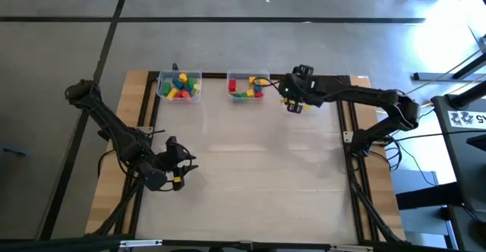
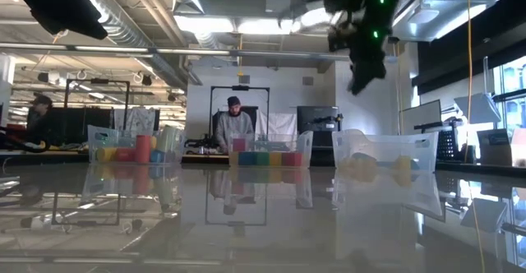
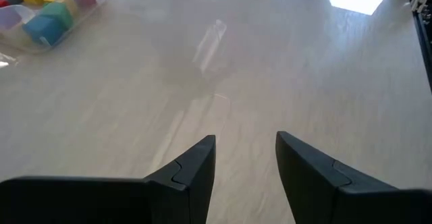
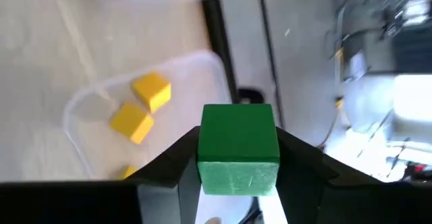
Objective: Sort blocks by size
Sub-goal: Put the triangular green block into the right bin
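Observation:
My right gripper (image 4: pixel 238 183) is shut on a green cube (image 4: pixel 238 150), high over a clear bin (image 4: pixel 88 99) that holds yellow blocks (image 4: pixel 150 91) at the table's far side. In the high view this gripper (image 1: pixel 292 100) is right of the two other bins, and in the low view it (image 2: pixel 362 67) hangs well above the right-hand bin (image 2: pixel 386 154). My left gripper (image 3: pixel 246 153) is open and empty over bare table near the left front (image 1: pixel 181 172). My right gripper pinches the green cube by two opposite side faces (image 4: pixel 202 156) between its two fingers. The fingers come from above, pointing down. The cube sits tilted and lifted clear, above the bin with the yellow blocks.
Two more clear bins stand along the far edge: one (image 1: pixel 180 86) with mixed larger blocks, one (image 1: pixel 247 87) with smaller red, yellow and green blocks. The first also shows in the left wrist view (image 3: pixel 47 15). A person (image 2: pixel 234 125) stands beyond the table.

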